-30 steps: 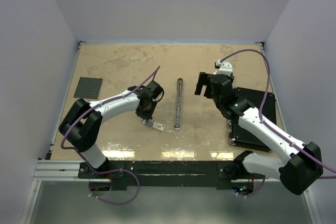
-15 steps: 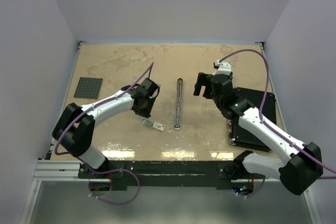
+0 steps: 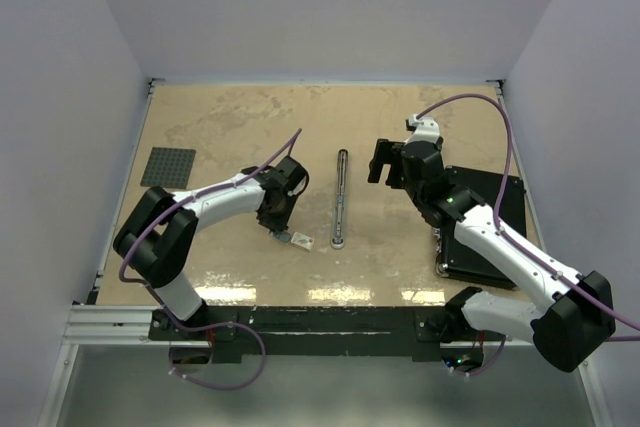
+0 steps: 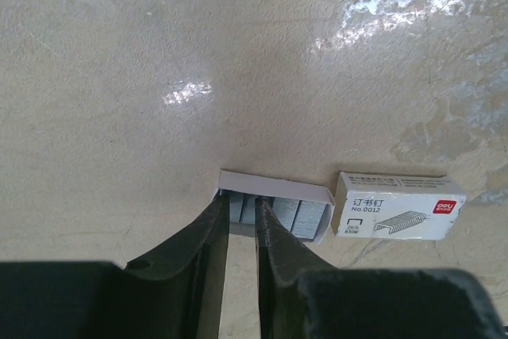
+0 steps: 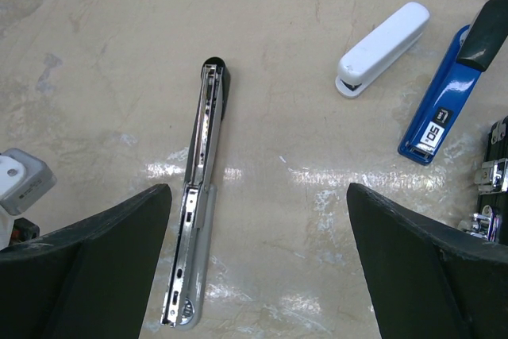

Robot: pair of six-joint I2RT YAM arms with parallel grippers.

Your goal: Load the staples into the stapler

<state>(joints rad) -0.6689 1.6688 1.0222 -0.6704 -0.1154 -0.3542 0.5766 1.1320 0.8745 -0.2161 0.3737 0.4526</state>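
Observation:
The staples lie as grey strips in a small open tray, with their white box just to its right. My left gripper has its tips down in the tray's left end. Its jaws stand a narrow gap apart, one on each side of the seam between two strips. The stapler is long, silver and black, and lies folded open flat mid-table with its channel up. My right gripper hovers wide open and empty, right of the stapler.
A white stapler and a blue stapler lie to the right of the open one. A black case sits under my right arm. A dark grey studded plate lies at the far left.
My left gripper drew back up and to the left off the tray, then came back down onto it. The right arm has not moved.

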